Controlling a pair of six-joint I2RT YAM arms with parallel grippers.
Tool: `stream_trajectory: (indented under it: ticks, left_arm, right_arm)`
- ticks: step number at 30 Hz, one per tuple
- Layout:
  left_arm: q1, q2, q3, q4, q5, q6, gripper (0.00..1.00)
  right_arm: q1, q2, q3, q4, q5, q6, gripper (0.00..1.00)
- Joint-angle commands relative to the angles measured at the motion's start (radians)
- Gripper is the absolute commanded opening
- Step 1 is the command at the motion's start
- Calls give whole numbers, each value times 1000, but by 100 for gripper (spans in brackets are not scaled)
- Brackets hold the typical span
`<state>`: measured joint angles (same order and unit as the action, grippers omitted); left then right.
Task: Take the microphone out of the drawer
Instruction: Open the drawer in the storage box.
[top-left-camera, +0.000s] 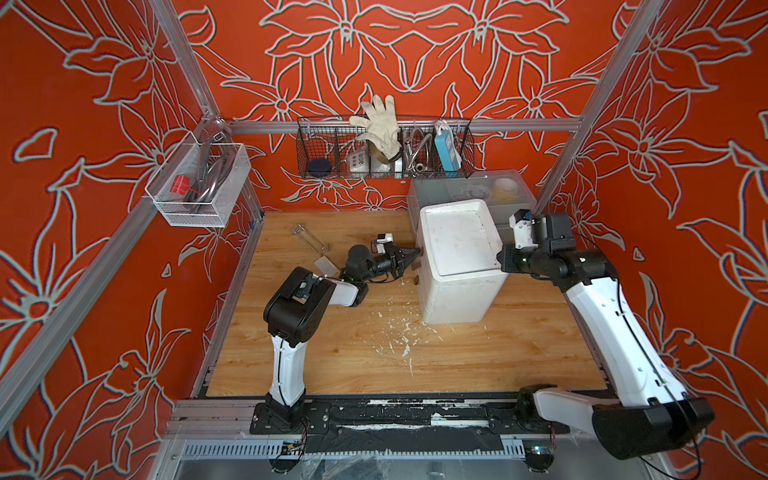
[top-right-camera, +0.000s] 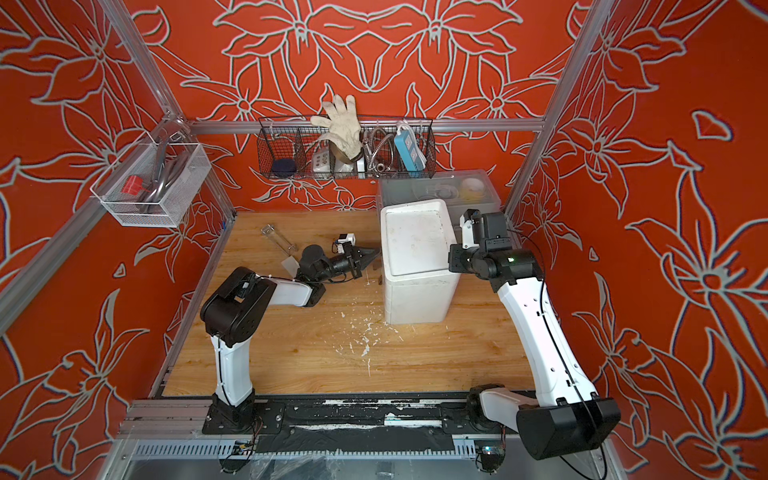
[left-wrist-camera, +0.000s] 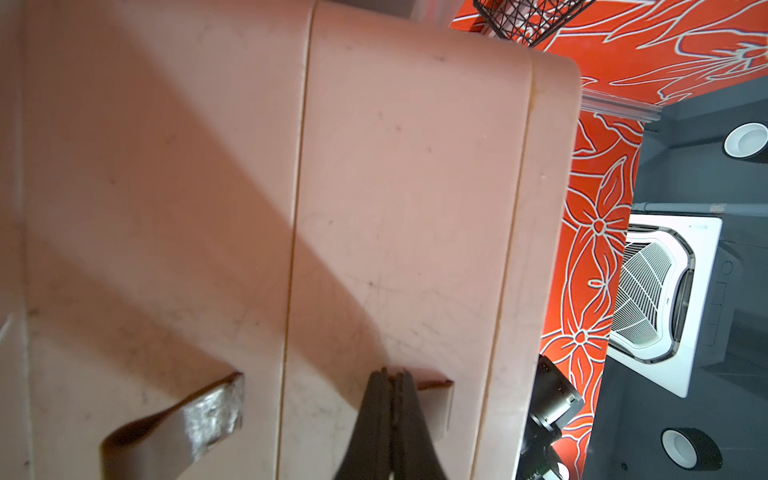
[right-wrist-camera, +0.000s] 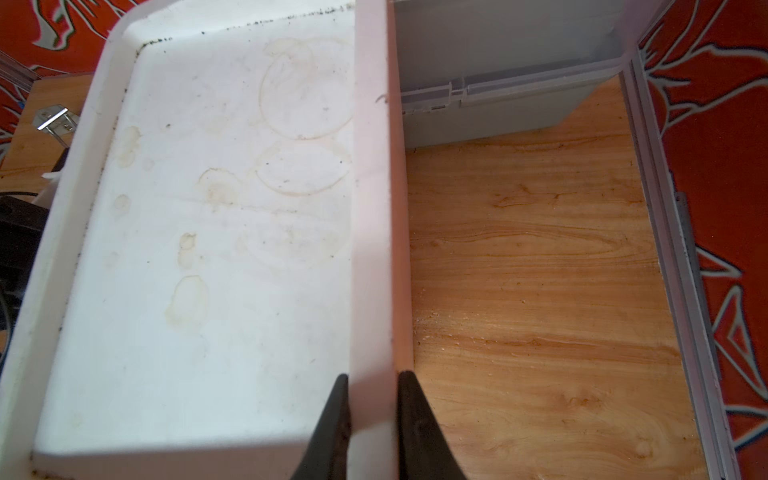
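Observation:
The white drawer cabinet stands on the wooden table at right of centre. My left gripper is shut on the brown strap handle of the upper drawer. The drawer front looks flush with the cabinet. A second strap handle hangs loose on the drawer below. My right gripper is shut on the raised rim of the cabinet's top, at its right edge. The microphone is hidden.
A grey plastic box stands close behind the cabinet. A glass tube and a small card lie behind my left arm. White flecks litter the table in front. Wire baskets hang on the walls.

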<state>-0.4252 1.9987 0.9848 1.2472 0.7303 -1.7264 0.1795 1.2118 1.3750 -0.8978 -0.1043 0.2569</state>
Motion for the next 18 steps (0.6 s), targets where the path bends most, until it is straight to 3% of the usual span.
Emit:
stream_trajectory:
  ticks: [1,18]
  left_arm:
    - [18,-55,-37,54,30,15,0]
    - [201,-205,-203,9,123,60,0]
  right_arm:
    - [-2,-7,9,-25,50,23,0]
    - [-3,-4,28,-37,113,12,0]
